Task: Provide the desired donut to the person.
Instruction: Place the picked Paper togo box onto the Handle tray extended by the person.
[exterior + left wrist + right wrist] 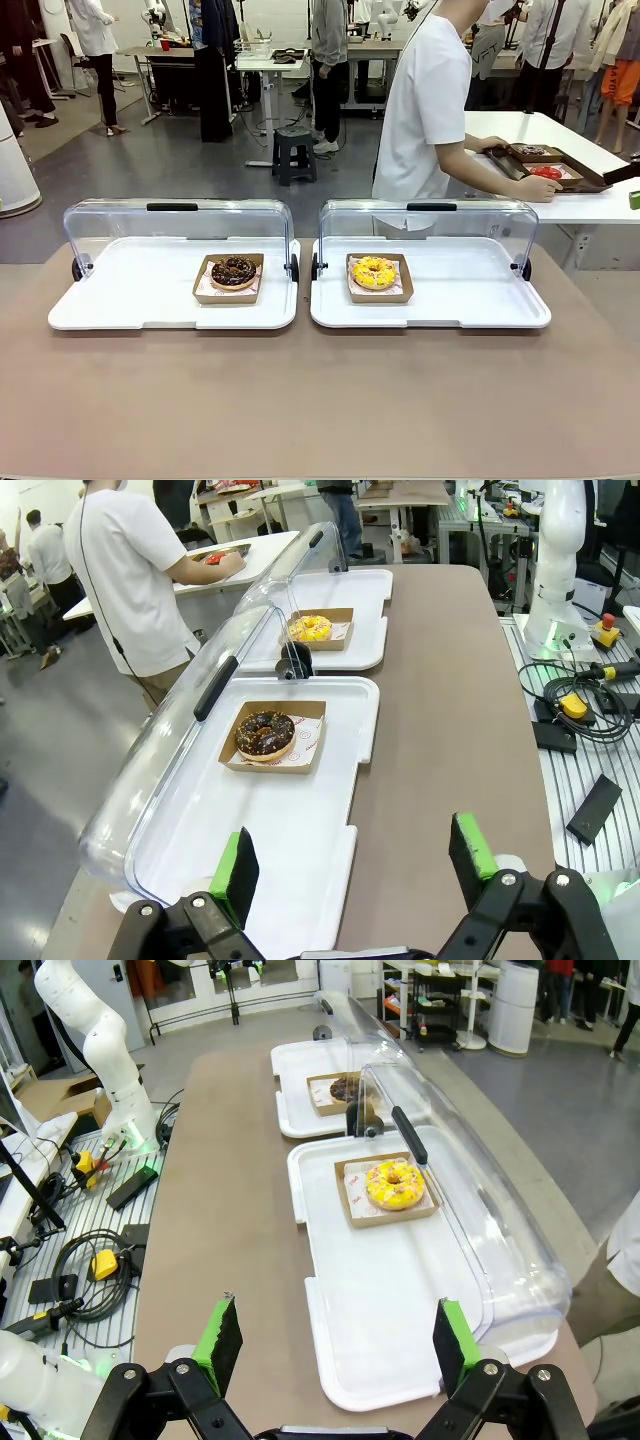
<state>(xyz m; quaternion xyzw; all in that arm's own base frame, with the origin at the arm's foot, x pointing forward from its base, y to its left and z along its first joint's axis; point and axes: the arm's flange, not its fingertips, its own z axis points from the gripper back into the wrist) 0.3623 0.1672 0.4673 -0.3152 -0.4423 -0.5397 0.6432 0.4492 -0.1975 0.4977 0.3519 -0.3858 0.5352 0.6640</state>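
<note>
A chocolate donut (234,270) and a yellow-glazed donut (373,272) sit in cardboard trays.

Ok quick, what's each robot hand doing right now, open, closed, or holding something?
Left hand: open, holding nothing, above the near end of the white tray.
Right hand: open, holding nothing.

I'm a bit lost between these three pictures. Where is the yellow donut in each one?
Front view: yellow donut in its cardboard tray, right of centre, on the right white tray.
Left wrist view: upper middle, on the farther tray.
Right wrist view: centre, on the nearer tray.
Shared landmark: the chocolate donut on the neighbouring tray.
</note>
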